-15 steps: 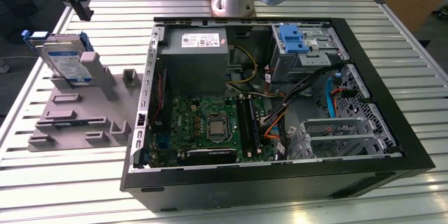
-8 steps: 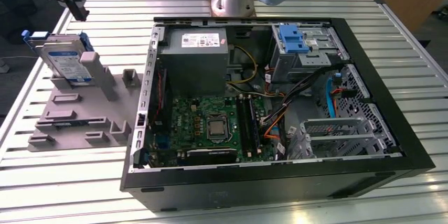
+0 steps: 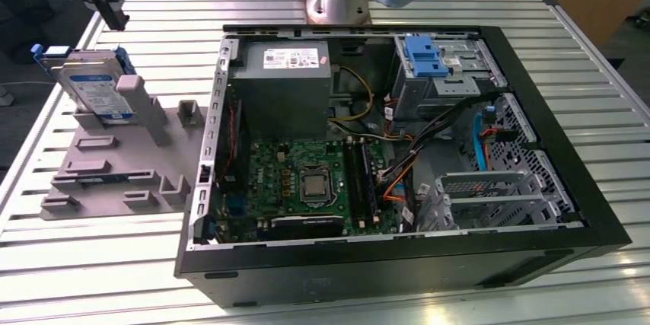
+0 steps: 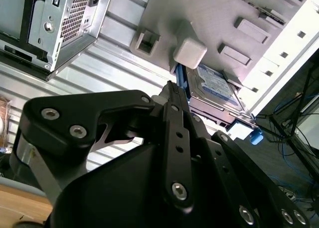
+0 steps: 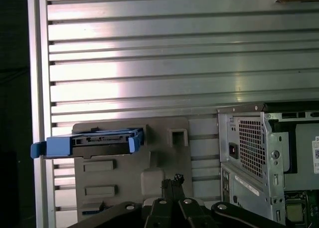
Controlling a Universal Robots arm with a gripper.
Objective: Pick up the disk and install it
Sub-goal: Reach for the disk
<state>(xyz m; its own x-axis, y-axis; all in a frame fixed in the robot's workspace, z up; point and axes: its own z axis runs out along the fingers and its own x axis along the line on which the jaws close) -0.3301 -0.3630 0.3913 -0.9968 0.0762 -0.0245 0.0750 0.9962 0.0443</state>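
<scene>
The disk (image 3: 90, 90) stands on one edge in a grey holder (image 3: 106, 176) on the bench (image 3: 91, 256), near the bench's edge on the exterior view's left. It leans back a little. Its label faces the rest of the holder, where a grey post (image 3: 142, 108) stands just in front. In the first wrist view its thin top edge runs the same way as the bench slats, with bare bench beyond. The open computer case (image 3: 406, 256) sits just beside the holder. The hand (image 3: 115, 22) hangs above, apart from the disk, fingers pressed together, holding nothing.
</scene>
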